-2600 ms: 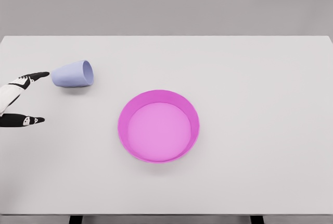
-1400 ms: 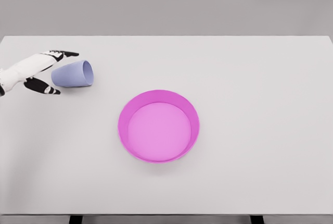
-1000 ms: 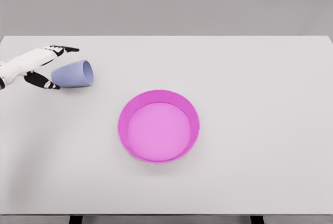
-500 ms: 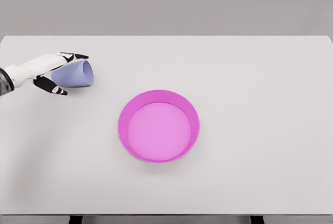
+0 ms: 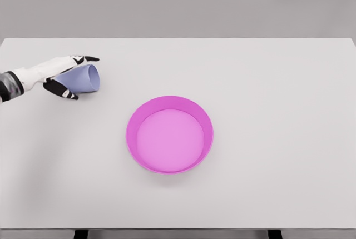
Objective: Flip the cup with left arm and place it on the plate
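In the head view, your left hand (image 5: 55, 75) came in from the left edge and sat at the closed end of the cup (image 5: 82, 79). The cup lay on its side at the far left of the table (image 5: 278, 83), with its long axis running roughly left to right: base toward your hand, open mouth facing right, toward the middle of the table. Your fingers (image 5: 83, 59) reached along the cup's far side and your thumb (image 5: 65, 92) lay along its near side, so the hand bracketed the base end, still parted. You could not tell from this angle whether either was pressing on the wall, so I would not call it a firm grasp.

The plate (image 5: 169, 134) stood to the right of the cup and nearer to you, well apart from it, with nothing in it. Your left hand was the only one in sight; the right arm did not show at all.

Because the mouth pointed away from your hand, righting the cup would likely call for a wrist roll once the fingers closed, then a carry right and toward you to the plate.
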### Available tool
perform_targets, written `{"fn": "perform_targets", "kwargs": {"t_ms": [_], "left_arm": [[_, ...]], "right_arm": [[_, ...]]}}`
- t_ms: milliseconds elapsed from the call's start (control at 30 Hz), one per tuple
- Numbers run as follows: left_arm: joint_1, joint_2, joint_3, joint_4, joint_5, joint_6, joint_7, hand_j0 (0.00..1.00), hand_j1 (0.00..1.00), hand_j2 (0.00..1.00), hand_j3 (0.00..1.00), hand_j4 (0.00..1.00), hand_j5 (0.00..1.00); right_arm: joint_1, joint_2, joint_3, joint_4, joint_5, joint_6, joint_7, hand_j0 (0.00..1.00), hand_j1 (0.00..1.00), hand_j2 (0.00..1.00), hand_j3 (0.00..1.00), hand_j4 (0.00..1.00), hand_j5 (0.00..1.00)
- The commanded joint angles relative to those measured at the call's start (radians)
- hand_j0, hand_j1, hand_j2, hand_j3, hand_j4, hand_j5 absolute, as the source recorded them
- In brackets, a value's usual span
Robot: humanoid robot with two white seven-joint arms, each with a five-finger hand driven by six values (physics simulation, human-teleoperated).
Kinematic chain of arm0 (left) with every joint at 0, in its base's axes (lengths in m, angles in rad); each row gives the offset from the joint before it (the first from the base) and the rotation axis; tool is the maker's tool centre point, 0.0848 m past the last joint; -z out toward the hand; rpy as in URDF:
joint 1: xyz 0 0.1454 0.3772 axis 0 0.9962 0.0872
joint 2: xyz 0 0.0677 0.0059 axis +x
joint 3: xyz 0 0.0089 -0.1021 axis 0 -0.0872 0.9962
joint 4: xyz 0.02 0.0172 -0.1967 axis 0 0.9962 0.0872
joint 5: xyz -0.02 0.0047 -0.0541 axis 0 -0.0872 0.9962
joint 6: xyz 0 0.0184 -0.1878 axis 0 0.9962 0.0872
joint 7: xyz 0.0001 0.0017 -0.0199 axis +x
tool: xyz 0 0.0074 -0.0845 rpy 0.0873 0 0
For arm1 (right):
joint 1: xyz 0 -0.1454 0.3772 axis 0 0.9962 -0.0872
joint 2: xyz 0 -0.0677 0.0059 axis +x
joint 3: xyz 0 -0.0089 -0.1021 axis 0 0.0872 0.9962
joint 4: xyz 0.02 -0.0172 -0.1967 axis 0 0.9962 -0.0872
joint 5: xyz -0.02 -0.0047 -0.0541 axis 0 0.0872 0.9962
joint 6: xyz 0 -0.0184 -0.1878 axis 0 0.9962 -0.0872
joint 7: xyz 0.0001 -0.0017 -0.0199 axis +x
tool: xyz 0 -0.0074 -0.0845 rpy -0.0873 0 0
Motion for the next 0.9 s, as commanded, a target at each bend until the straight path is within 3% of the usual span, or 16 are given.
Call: {"fn": "perform_targets", "kwargs": {"t_ms": [0, 500, 600, 733, 767, 867], "left_arm": [[0.0, -0.003, 0.001, 0.007, -0.025, 0.002, 0.001, 1.0, 1.0, 1.0, 1.0, 1.0, 1.0], [0.0, -0.001, 0.005, 0.012, -0.028, 0.002, 0.002, 1.0, 1.0, 1.0, 1.0, 1.0, 1.0], [0.0, -0.001, 0.004, 0.004, -0.033, 0.002, 0.002, 0.91, 0.91, 0.91, 0.91, 0.91, 0.91], [0.0, -0.001, 0.002, 0.001, -0.036, 0.002, 0.002, 0.9, 0.9, 0.9, 0.9, 0.9, 0.9], [0.002, -0.003, 0.001, 0.001, -0.036, 0.002, 0.002, 0.84, 0.84, 0.84, 0.84, 0.84, 0.84], [0.002, -0.001, 0.001, 0.001, -0.038, 0.002, 0.002, 0.79, 0.79, 0.79, 0.79, 0.79, 0.79]], "right_arm": [[0.0, 0.0, 0.0, 0.0, 0.0, 0.0, 0.0, 1.0, 1.0, 1.0, 1.0, 1.0, 1.0], [0.0, 0.0, 0.0, 0.0, 0.0, 0.0, 0.0, 1.0, 1.0, 1.0, 1.0, 1.0, 1.0], [0.0, 0.0, 0.0, 0.0, 0.0, 0.0, 0.0, 1.0, 1.0, 1.0, 1.0, 1.0, 1.0], [0.0, 0.0, 0.001, 0.0, 0.0, 0.0, 0.0, 1.0, 1.0, 1.0, 1.0, 1.0, 1.0], [0.0, 0.0, 0.0, 0.0, 0.0, 0.0, 0.0, 1.0, 1.0, 1.0, 1.0, 1.0, 1.0], [0.0, 0.0, 0.0, 0.0, 0.0, 0.0, 0.0, 1.0, 1.0, 1.0, 1.0, 1.0, 1.0]]}}
